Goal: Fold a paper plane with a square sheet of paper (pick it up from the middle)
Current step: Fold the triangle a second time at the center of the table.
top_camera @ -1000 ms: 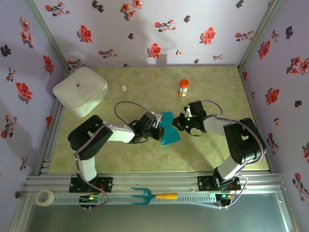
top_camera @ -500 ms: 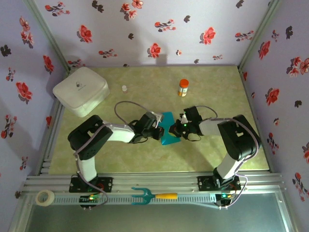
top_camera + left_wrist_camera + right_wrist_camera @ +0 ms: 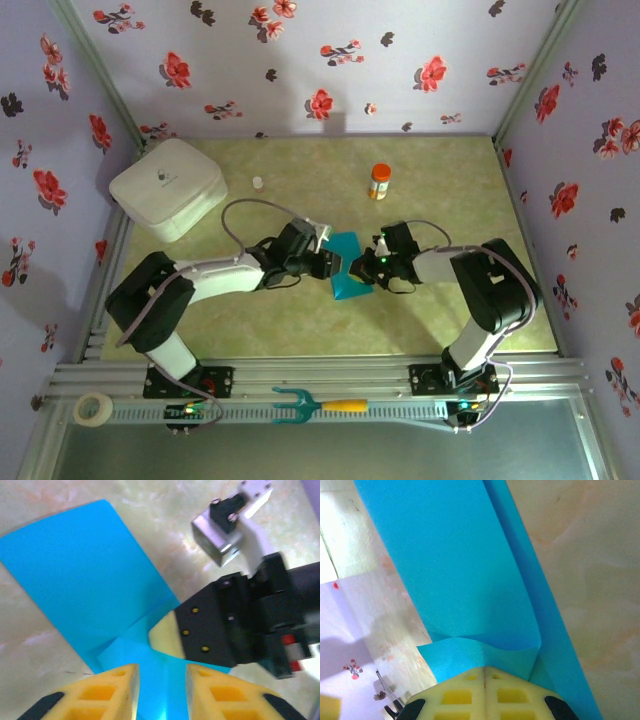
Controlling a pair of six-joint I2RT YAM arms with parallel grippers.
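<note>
The teal-blue sheet of paper (image 3: 347, 276) lies on the table between my two grippers, folded into layered flaps, broad rather than a narrow paper plane shape. In the left wrist view the paper (image 3: 85, 575) runs under my left gripper (image 3: 162, 690), whose yellow fingers stand apart with the paper showing through the gap. My left gripper (image 3: 328, 264) sits at the paper's left edge. My right gripper (image 3: 366, 266) is at its right edge, shut, tips pressed on the paper (image 3: 460, 570), where a flap curls up before the right gripper (image 3: 484, 672). Its cream fingertip (image 3: 167, 635) rests on the sheet.
A white rounded box (image 3: 167, 187) stands at the back left. A small white cap (image 3: 258, 183) and an orange bottle (image 3: 380, 182) stand behind the paper. On the near rail lie a teal pronged tool (image 3: 318, 406) and a tape roll (image 3: 93, 408).
My right gripper came down onto the paper's right edge and stayed there. My left gripper has opened, and the left arm's elbow has swung out to the left.
</note>
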